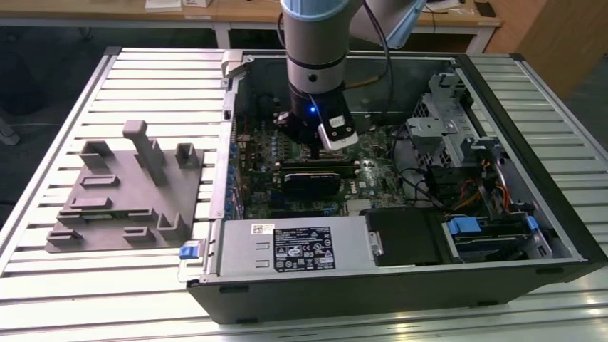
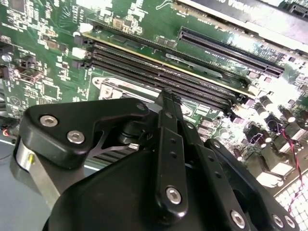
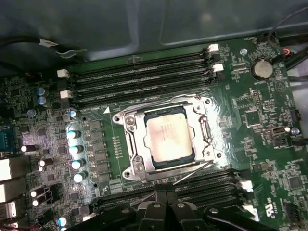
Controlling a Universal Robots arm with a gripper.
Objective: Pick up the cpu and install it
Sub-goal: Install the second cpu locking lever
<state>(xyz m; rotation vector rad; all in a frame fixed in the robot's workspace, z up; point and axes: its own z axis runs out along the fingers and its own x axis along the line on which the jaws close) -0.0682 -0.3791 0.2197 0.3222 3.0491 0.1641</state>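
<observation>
the cpu [image 3: 169, 135] lies seated flat in its socket [image 3: 168, 139], just beyond the tool [image 3: 163, 204], whose fingers look pressed together, holding nothing.

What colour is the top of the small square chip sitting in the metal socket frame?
Pale silvery-grey; the cpu shows best in the first wrist view.

The cpu [image 3: 168, 136] lay seated in the socket [image 3: 132, 135] on the motherboard [image 3: 260, 139], between two banks of memory slots [image 3: 139, 77]. The fixture [image 1: 124, 189] stood outside the computer case [image 1: 560, 235], at the exterior view's left.
</observation>
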